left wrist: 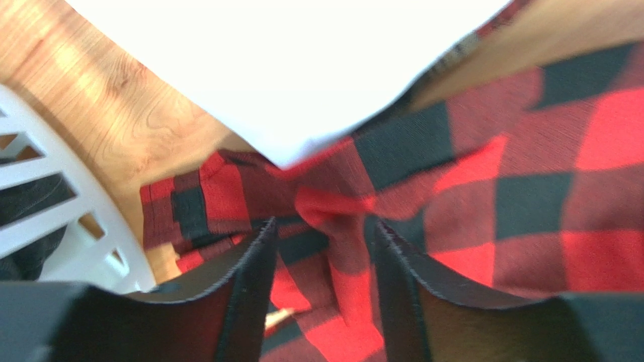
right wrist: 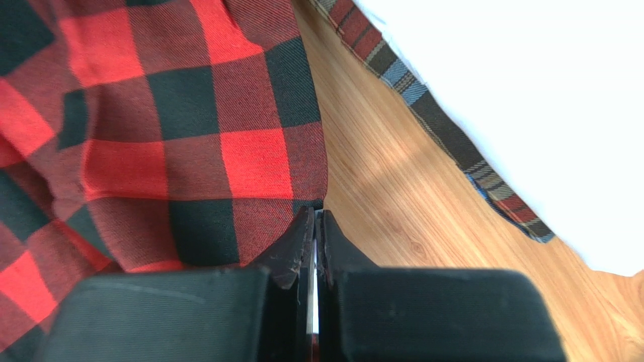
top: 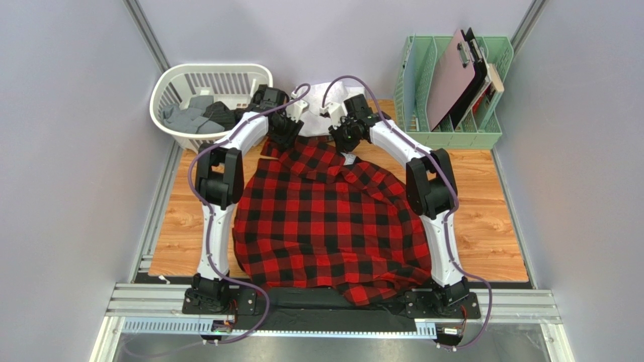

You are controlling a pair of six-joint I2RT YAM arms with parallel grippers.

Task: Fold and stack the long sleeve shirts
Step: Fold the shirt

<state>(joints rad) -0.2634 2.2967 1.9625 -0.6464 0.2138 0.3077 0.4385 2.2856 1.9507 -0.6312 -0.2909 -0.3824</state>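
The red-and-black checked flannel shirt point(top: 325, 219) lies spread over the middle of the wooden table point(top: 491, 211), its lower part hanging over the near edge. My left gripper point(top: 286, 139) is at its far left end. In the left wrist view it point(left wrist: 321, 234) is open, with a raised ridge of flannel point(left wrist: 529, 151) between the fingers. My right gripper point(top: 342, 139) is at the far edge, near the middle. In the right wrist view it point(right wrist: 317, 215) is shut on the flannel's edge point(right wrist: 151, 136). The white shirt point(top: 332, 94) lies folded just behind, on the dark plaid shirt point(right wrist: 446, 128).
A white laundry basket point(top: 204, 90) with grey and dark clothes point(top: 196, 113) stands at the back left, close to my left gripper. A green file rack point(top: 453, 128) holding a clipboard point(top: 457, 75) stands at the back right. Grey walls close in both sides.
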